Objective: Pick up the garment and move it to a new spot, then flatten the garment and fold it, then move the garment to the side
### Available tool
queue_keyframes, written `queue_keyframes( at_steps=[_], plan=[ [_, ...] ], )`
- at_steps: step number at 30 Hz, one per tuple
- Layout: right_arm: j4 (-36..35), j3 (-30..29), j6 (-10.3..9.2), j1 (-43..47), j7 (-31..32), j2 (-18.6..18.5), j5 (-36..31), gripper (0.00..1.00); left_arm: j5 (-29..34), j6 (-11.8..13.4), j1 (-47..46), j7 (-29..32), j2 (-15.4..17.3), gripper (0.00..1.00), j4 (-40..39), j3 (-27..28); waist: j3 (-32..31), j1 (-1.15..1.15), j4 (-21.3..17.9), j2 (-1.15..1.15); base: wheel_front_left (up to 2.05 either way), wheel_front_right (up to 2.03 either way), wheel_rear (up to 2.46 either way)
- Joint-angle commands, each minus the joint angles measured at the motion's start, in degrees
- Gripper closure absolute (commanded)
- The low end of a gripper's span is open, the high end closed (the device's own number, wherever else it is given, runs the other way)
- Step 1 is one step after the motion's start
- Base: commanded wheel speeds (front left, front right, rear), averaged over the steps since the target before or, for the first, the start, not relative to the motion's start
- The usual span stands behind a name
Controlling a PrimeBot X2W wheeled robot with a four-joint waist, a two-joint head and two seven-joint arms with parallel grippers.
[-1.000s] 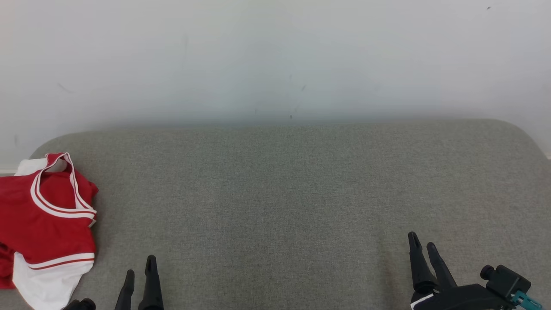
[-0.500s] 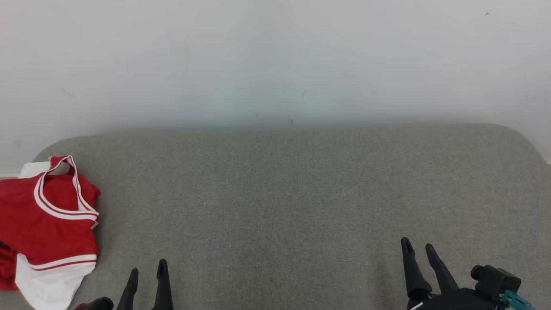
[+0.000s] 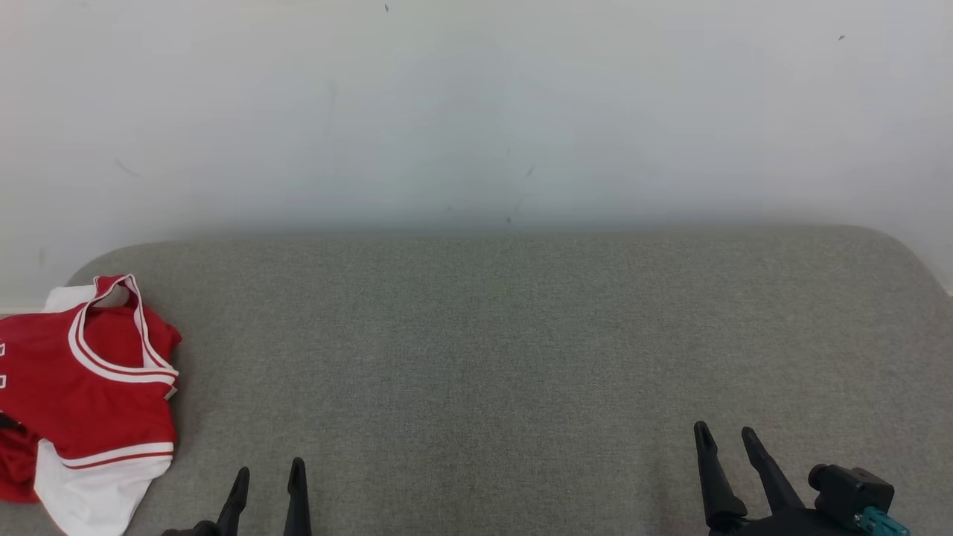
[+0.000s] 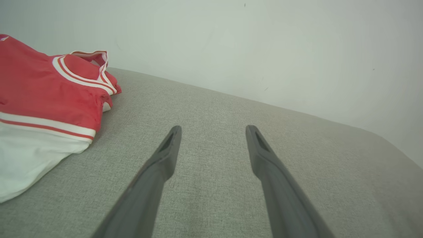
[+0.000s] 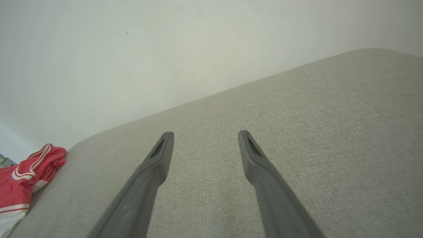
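Up tips the head camera a touch, so the whole scene slides down its picture. Nothing on the sofa has shifted, but your left gripper (image 3: 269, 467) has drifted right and lower in the frame.

That left gripper hangs with its jaws spread wide and nothing between them, just over the grey cushion (image 3: 484, 335). The garment (image 3: 89, 387), a red and white jersey, lies bunched at the cushion's far left end, near that gripper but not touching it. Your right gripper (image 3: 723, 429) is just as wide and just as empty, well apart at the other end.

I read this as the pickup still ahead, though a jersey already set aside would look much the same. Swing the left arm over, keep the jaws wide until they straddle cloth, and bite the thick red body, not the loose neck trim. Lift clear before carrying it to the bare middle.

From the left wrist you see the layers: red over white, striped band between. From the head, the jersey is cropped at the edge, but both grippers and the landing space are plain.
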Motion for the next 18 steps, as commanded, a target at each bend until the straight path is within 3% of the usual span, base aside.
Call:
queue_keyframes(
  at_steps=[1,18],
  plan=[
    [-0.38,-0.04,-0.08,0.15,-0.18,-0.19,-1.09,0.0,1.18,-0.07,0.27,-0.47,0.29,0.0,-0.26,-0.1,-0.05,0.0,0.03,0.0,0.0,0.0,0.0],
    [0.13,0.43,-0.1,1.39,-1.33,-0.22,-8.42,0.0,7.26,-0.12,1.0,-2.58,0.09,0.0,0.66,1.0,-0.45,0.0,0.07,0.0,0.0,0.0,0.0]
  ],
)
